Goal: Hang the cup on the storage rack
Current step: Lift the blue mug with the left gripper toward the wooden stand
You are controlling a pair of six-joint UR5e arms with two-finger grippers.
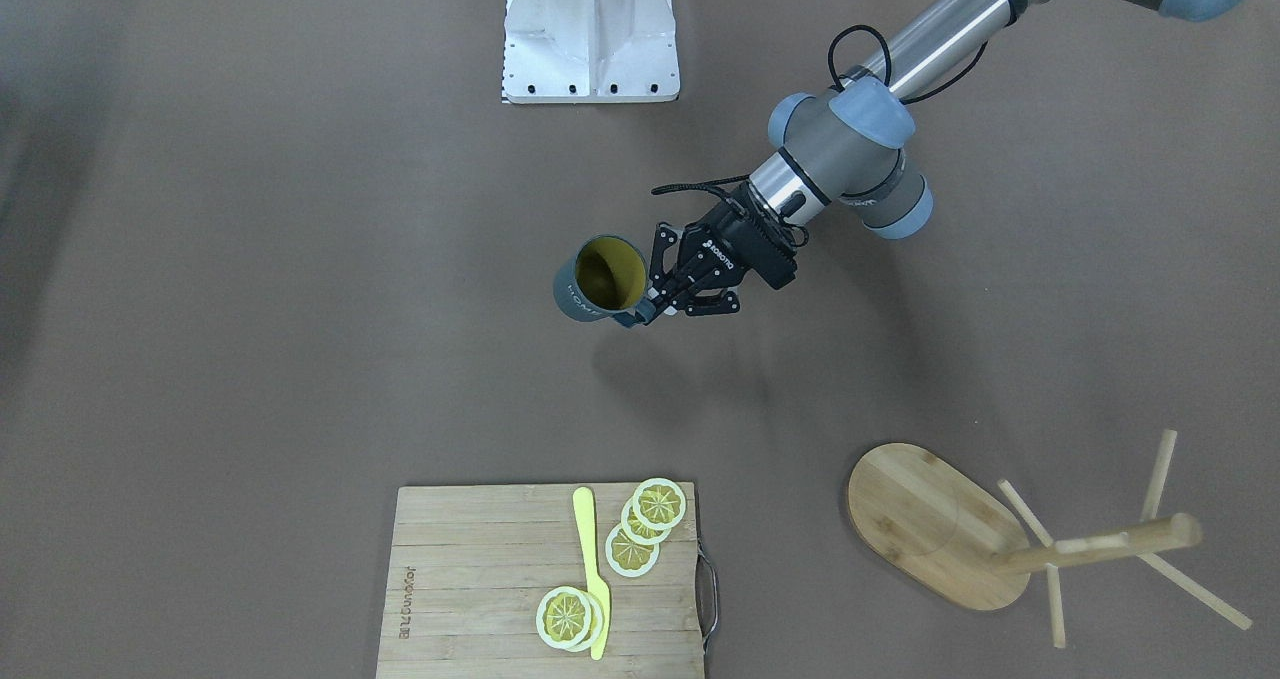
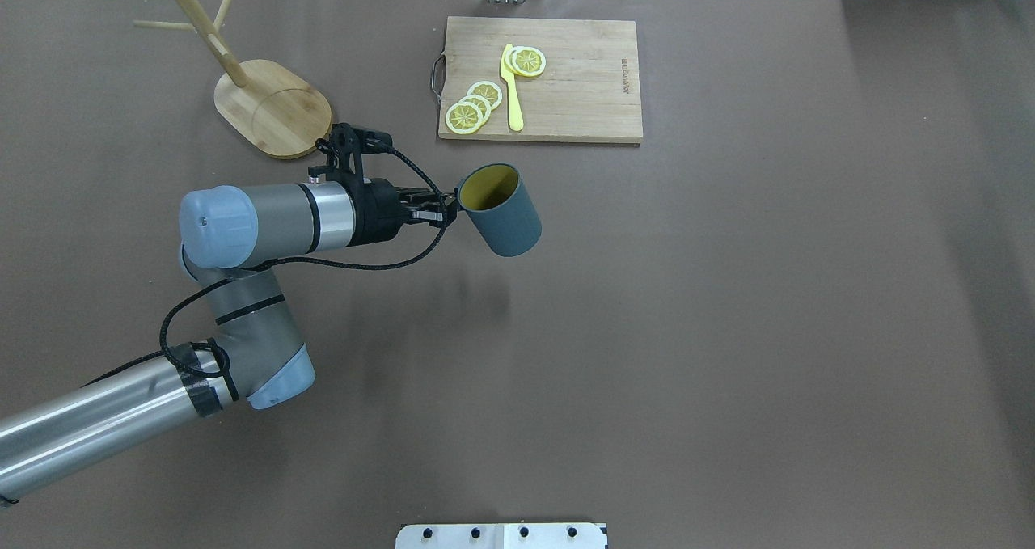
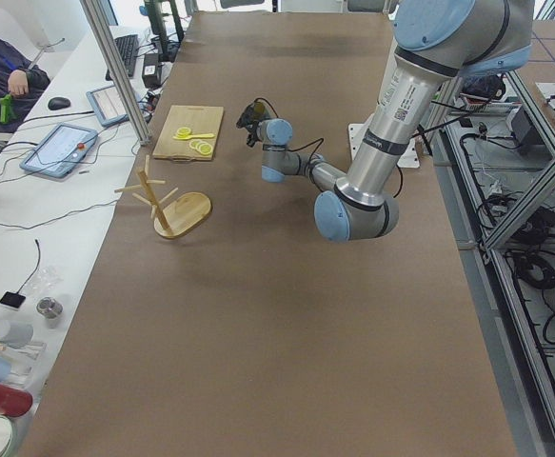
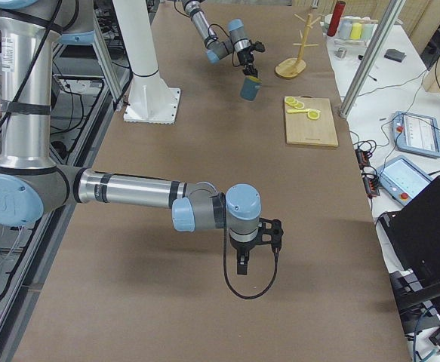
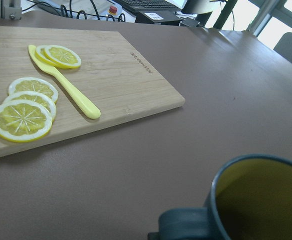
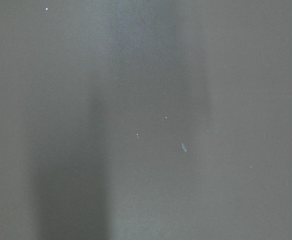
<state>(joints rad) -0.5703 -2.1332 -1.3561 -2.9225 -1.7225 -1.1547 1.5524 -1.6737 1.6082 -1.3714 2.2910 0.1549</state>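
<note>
The cup (image 1: 598, 279) is dark slate-blue with a yellow-green inside. It hangs tilted in the air above the middle of the table. My left gripper (image 1: 652, 304) is shut on its handle; from overhead, the gripper (image 2: 443, 212) is at the left of the cup (image 2: 501, 209). The left wrist view shows the cup's rim (image 5: 258, 197) and handle (image 5: 182, 225) at the bottom right. The storage rack (image 2: 273, 108), a bamboo mug tree with an oval base, stands at the far left, beyond the left arm; it also shows in the front view (image 1: 935, 524). My right gripper (image 4: 242, 264) hovers low over bare table; it is open.
A slatted wooden cutting board (image 2: 566, 88) lies at the far middle, carrying lemon slices (image 2: 473, 106) and a yellow knife (image 2: 512, 88). The robot's white base (image 1: 590, 29) stands at the near edge. An operator's desk runs beyond the far edge.
</note>
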